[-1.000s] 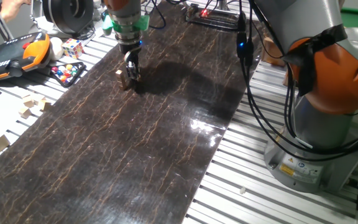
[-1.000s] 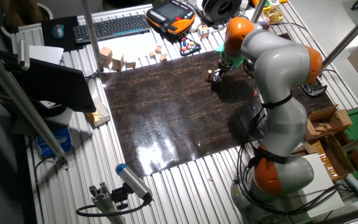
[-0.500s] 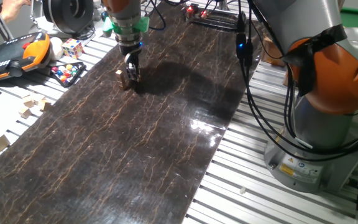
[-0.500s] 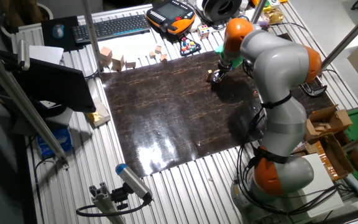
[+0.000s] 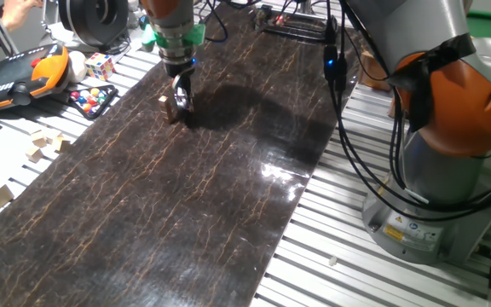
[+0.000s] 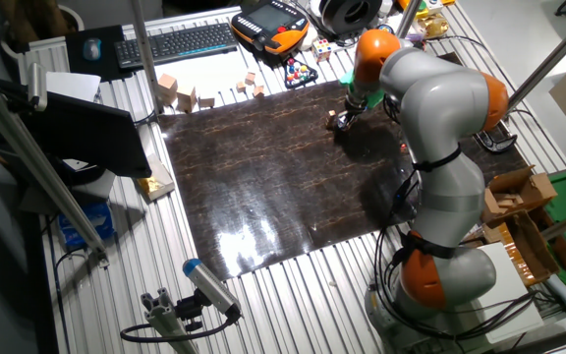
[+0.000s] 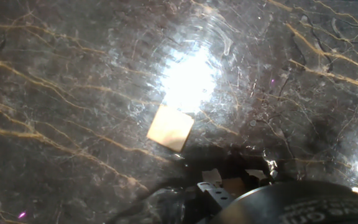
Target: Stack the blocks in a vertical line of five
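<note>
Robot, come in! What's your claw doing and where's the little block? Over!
Claw down low over dark marble mat; open or shut, can't tell. A stack of tiny wooden cubes stands on the mat just beside it. Small stack visible already.

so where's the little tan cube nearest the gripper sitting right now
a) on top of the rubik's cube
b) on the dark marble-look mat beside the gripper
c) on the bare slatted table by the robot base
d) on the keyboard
b, the small cube is in a stack on the dark mat just beside the gripper; the hand view also shows it on that veined surface.
</note>
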You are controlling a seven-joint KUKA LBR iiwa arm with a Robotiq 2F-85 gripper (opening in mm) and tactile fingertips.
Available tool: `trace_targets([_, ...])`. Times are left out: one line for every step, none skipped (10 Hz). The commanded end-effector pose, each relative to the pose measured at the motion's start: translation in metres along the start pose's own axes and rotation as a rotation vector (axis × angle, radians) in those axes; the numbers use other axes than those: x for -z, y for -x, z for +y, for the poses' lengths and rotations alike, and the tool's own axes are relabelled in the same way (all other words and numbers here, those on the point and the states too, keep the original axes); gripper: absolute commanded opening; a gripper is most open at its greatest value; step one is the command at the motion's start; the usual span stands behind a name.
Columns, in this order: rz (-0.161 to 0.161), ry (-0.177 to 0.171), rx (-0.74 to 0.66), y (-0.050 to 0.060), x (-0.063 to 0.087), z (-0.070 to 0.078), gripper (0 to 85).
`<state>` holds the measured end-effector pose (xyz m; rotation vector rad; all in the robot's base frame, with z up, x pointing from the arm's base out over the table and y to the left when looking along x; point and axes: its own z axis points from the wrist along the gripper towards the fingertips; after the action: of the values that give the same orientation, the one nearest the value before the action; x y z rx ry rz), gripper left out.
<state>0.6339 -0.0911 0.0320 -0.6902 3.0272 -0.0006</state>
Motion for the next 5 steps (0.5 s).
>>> trace_targets([0.002,0.001,0.0,-0.0003,-0.0004,0.0003,17.3])
trace_targets([0.001,0.002,0.0,-0.0004,-0.0002,0.0002,13.3])
trace_targets([0.001,0.006,0.0,-0.0005,0.0011,0.0004,1.0])
trace_targets([-0.002,0.001,0.0,-0.0007,0.0038,0.001,1.0])
trace_targets([0.001,-0.008,0.0,-0.0008,0.0085,0.0015,1.0])
